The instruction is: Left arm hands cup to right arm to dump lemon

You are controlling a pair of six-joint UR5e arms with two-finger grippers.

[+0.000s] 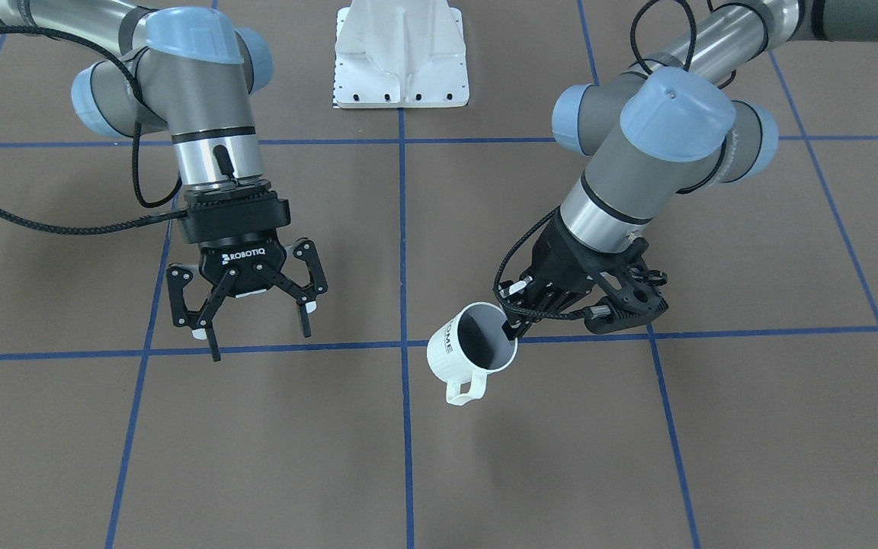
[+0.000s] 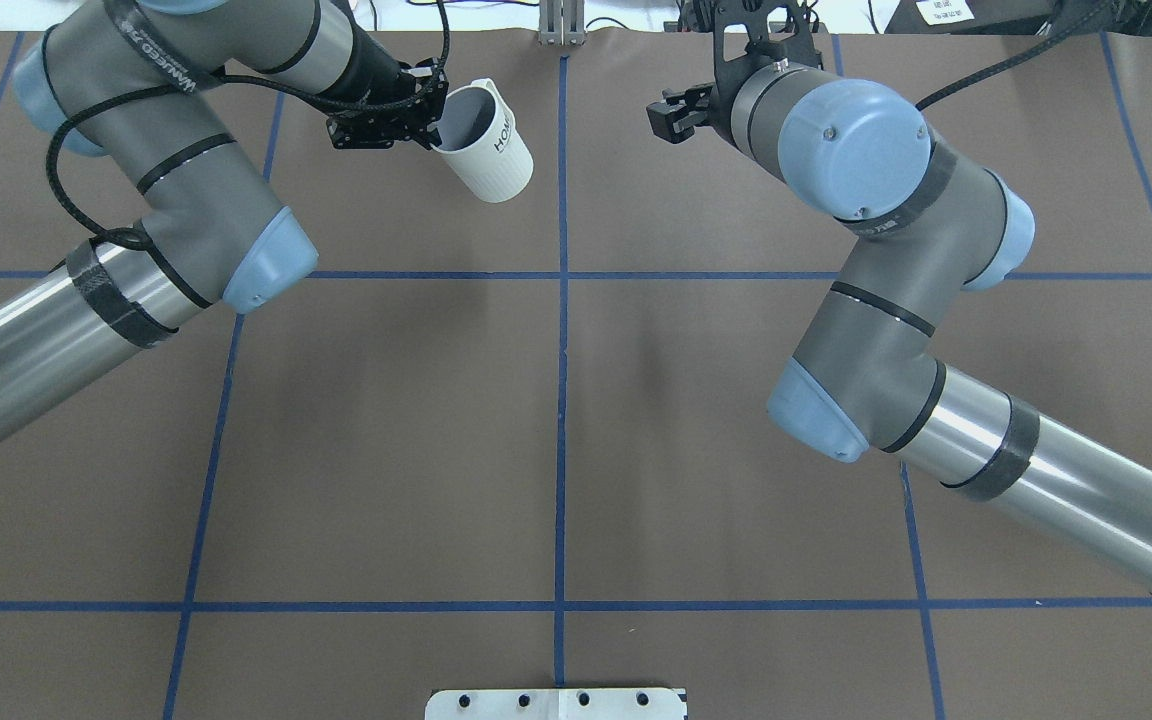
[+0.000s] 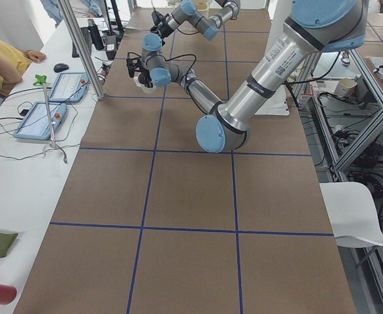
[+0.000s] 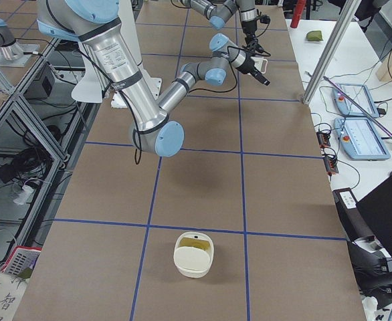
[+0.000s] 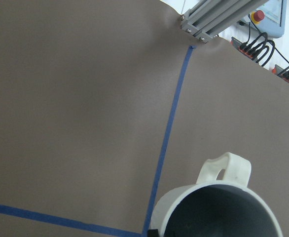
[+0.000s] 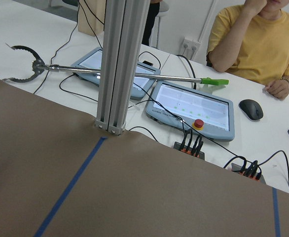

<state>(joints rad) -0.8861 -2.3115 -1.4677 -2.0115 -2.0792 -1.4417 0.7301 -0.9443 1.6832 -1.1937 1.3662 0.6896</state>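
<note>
The white cup [image 1: 460, 352] with "HOME" on its side hangs tilted above the brown table, handle toward the operators' side. My left gripper [image 1: 513, 328], the one with the ringed bracket, is shut on the cup's rim, one finger inside. The overhead view shows the cup [image 2: 489, 150] and left gripper [image 2: 430, 124] at the far left-centre. The left wrist view shows the cup's grey inside [image 5: 218, 210]; no lemon shows in it. My right gripper [image 1: 259, 337], marked ROBOTIQ, is open and empty, about one grid square to the cup's side.
A white mounting plate [image 1: 401, 57] sits at the robot's base. An aluminium post [image 6: 116, 64], tablets and a seated operator [image 6: 263, 39] stand past the table's far edge. A white bowl [image 4: 194, 255] with something yellowish in it sits at the table's right end.
</note>
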